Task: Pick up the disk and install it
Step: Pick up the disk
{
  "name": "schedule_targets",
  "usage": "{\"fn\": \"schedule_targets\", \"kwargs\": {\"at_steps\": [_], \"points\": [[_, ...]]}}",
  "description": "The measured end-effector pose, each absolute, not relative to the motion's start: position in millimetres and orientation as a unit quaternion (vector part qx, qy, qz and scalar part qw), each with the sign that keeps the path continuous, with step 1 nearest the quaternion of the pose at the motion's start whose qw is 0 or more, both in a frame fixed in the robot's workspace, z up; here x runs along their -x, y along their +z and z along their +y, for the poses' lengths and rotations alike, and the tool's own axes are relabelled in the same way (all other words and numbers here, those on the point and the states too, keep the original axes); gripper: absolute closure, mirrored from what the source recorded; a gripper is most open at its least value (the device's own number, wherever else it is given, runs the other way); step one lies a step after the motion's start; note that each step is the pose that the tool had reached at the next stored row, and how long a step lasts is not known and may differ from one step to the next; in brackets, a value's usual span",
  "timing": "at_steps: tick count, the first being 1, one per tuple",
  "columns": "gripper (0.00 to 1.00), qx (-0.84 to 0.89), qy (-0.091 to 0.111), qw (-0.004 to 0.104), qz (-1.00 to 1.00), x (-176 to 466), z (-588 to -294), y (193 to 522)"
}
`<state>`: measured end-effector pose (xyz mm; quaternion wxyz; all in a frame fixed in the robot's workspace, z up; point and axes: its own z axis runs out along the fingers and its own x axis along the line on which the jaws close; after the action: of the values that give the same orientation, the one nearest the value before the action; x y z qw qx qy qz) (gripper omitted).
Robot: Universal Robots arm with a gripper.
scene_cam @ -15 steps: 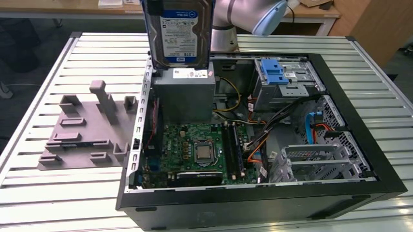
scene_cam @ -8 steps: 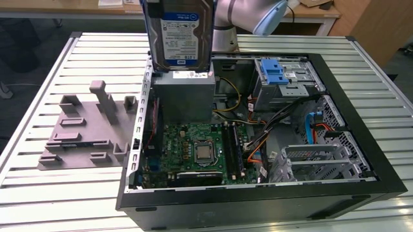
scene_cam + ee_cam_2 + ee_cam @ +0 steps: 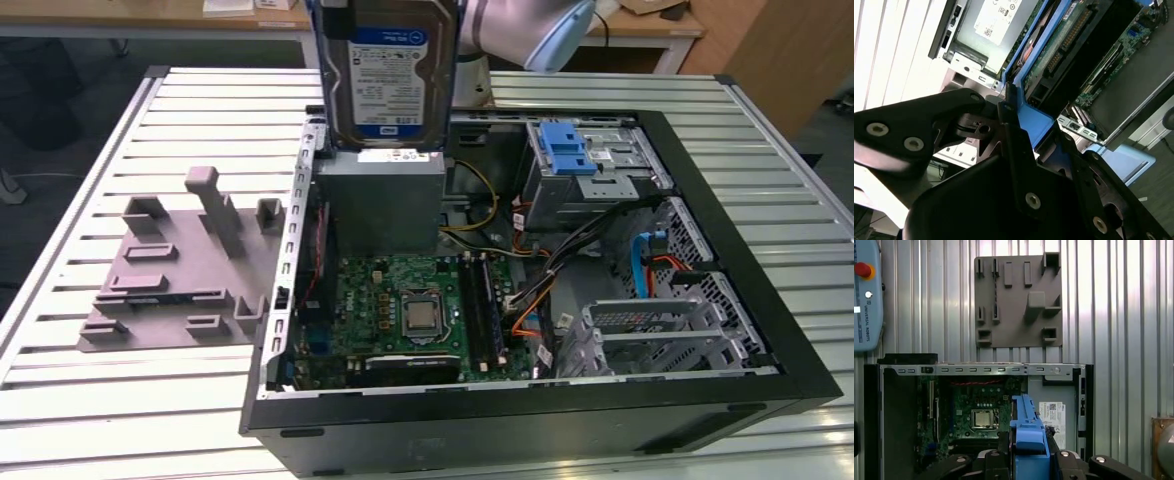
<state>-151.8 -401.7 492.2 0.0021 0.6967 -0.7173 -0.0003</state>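
The disk (image 3: 387, 75), a flat silver hard drive with a white-and-blue label in a blue plastic caddy, hangs upright over the grey power-supply box (image 3: 380, 205) inside the open black computer case (image 3: 787, 370). The black claw (image 3: 1029, 460) is closed onto the caddy's end. Gripped by one thin plastic edge, the disk could pivot, or snag the orange cables (image 3: 534, 300) near the metal drive bay (image 3: 587, 160).

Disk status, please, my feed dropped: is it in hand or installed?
Gripper shut on disk by its blue caddy. Disk upright above open computer case, not seated. Power supply box below it.
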Motion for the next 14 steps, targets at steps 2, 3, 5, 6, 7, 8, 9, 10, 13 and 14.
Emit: {"fn": "schedule_targets", "kwargs": {"at_steps": [2,3,5,6,7,8,9,10,13,14], "points": [[0.64,-0.697,0.0,0.002,-0.717,146.3,-401.7,492.2],[0.64,-0.697,0.0,0.002,-0.717,143.6,-401.7,492.2],[0.64,-0.697,0.0,0.002,-0.717,138.1,-401.7,492.2],[0.64,-0.697,0.0,0.002,-0.717,135.1,-401.7,492.3],[0.64,-0.697,0.0,0.002,-0.717,132.4,-401.7,492.2],[0.64,-0.697,0.0,0.002,-0.717,129.8,-401.7,492.2],[0.64,-0.697,0.0,0.002,-0.717,127.2,-401.7,492.2],[0.64,-0.697,0.0,0.002,-0.717,125.1,-401.7,492.2],[0.64,-0.697,0.0,0.002,-0.717,121.0,-401.9,492.2],[0.64,-0.696,0.0,0.002,-0.718,120.5,-402.6,492.3]]}}
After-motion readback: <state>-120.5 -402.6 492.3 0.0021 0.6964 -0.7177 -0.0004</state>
